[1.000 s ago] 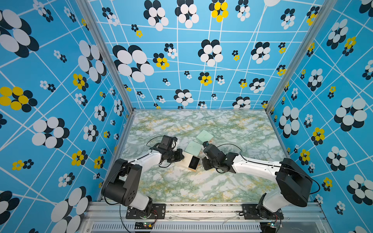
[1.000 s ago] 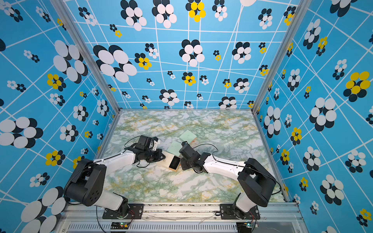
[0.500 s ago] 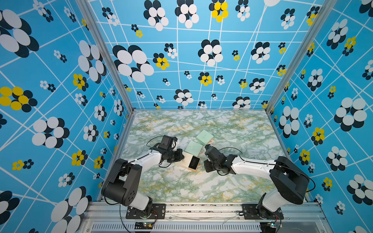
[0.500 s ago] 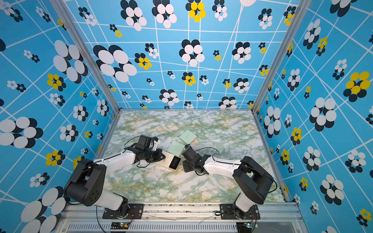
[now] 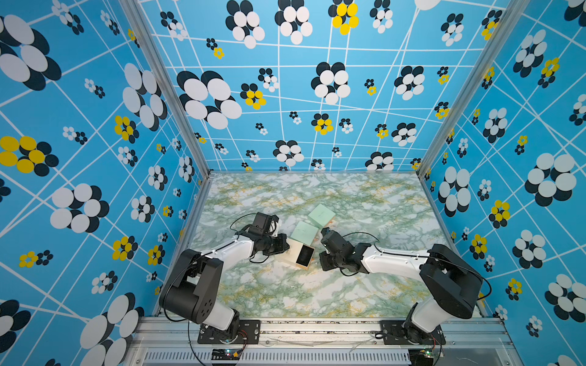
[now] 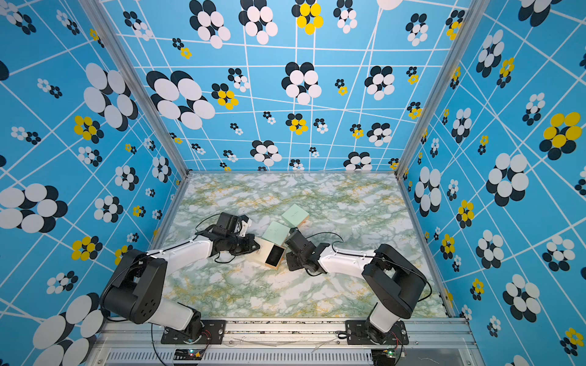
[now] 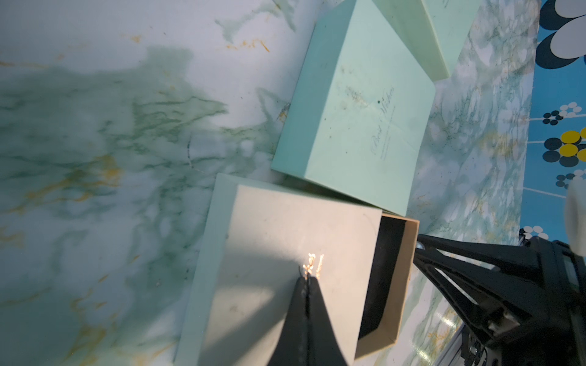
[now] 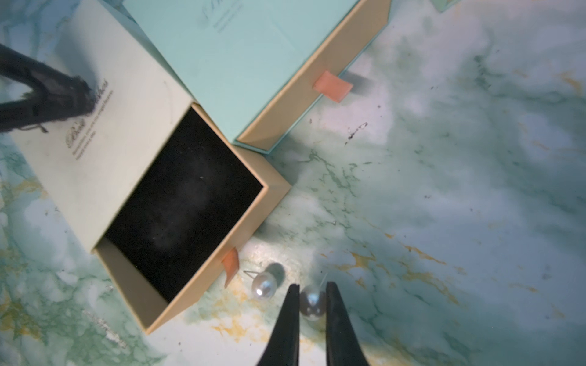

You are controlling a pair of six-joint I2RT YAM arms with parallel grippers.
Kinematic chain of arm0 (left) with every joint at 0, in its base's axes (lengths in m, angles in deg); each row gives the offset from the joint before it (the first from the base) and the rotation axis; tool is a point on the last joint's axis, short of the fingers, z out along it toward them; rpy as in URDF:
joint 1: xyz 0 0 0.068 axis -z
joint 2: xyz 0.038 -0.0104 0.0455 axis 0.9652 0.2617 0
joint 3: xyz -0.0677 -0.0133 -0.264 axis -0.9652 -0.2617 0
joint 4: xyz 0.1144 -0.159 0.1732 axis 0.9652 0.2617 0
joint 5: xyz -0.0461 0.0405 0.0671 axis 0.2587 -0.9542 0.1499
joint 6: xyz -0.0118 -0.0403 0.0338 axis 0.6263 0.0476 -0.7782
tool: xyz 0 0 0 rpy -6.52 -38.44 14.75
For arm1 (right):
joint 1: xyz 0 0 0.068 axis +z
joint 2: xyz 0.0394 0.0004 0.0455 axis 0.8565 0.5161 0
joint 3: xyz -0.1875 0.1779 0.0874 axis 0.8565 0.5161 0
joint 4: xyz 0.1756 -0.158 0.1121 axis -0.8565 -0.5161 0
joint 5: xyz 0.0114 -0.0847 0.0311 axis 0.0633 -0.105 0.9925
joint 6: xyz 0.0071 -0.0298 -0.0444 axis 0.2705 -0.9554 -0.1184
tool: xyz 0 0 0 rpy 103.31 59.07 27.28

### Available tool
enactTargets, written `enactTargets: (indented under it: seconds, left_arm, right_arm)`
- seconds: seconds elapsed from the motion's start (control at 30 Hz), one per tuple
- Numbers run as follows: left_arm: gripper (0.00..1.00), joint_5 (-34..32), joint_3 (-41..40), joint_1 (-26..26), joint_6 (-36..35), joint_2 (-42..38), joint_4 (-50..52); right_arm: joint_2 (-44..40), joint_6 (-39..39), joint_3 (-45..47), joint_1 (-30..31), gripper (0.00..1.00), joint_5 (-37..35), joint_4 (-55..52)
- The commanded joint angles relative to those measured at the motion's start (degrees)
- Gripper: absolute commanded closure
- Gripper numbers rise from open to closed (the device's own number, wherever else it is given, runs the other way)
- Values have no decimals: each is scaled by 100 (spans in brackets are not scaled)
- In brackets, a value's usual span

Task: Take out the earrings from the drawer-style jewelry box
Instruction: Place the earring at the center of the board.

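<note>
Right gripper point(image 8: 312, 285) clamped on pearl earring point(image 8: 312, 305), just outside open drawer point(image 8: 190, 202). Second earring point(image 8: 263, 286) lies on desk point(image 8: 444, 190) beside drawer. Left gripper point(image 7: 306, 278) closed, tips on box sleeve point(image 7: 285, 228).

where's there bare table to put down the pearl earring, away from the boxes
Free: the far strip of table between the closed boxes and the back wall, and the near strip by the front rail. Crowded: the middle, where the open box, loose earring, left gripper and right gripper, shut on the other earring, cluster.
</note>
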Motion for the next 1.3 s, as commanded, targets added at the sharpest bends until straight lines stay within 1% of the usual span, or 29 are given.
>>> enactTargets:
  seconds: [0.0,0.27,0.43,0.87,1.0,1.07,1.17,1.27]
  left_arm:
    - [100,-376,-339,47,-49,335,786]
    - [100,-366,-324,45,-51,357,779]
    - [100,-367,-339,45,-56,357,779]
    - [100,-295,-356,46,-27,278,730]
    - [100,36,-405,-11,130,-136,518]
    - [100,111,-332,-41,194,-568,569]
    - [100,125,-187,-133,199,-1150,762]
    - [100,-38,-136,-318,145,-1529,934]
  right_arm:
    - [94,48,47,-18,92,56,4]
    - [98,35,27,-19,81,53,-22]
    - [84,27,10,-23,76,46,-44]
    - [-33,-8,-11,-18,73,4,-77]
    - [-31,-66,-78,-18,73,1,-126]
    - [-17,-94,-135,-18,73,5,-180]
    - [-21,-131,-184,-14,73,1,-216]
    - [-29,-158,-233,-18,73,-17,-258]
